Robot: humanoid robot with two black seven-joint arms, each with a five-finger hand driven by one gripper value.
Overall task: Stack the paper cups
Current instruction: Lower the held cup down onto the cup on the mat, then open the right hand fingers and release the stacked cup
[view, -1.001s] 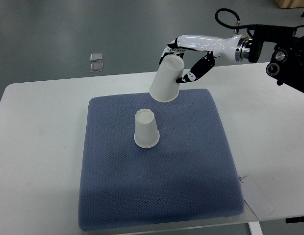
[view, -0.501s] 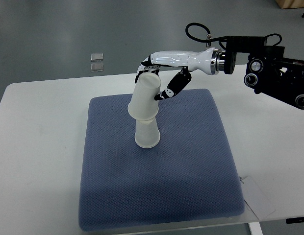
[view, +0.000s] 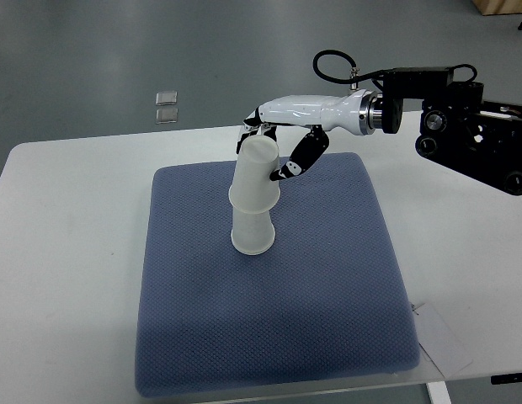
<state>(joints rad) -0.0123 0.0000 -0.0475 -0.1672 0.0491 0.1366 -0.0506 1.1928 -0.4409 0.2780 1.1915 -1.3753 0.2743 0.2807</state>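
We see the right hand (view: 276, 145) coming in from the right edge, its fingers (view: 296, 160) closed around the top cup (view: 256, 175). This cup is upside down and sits over the bottom cup (view: 252, 231), a little tilted. Both cups stand near the middle of the blue mat (view: 328, 286) on the white counter (view: 67, 252). The mat has free room on all sides of the cups. We can read no writing on the cups.
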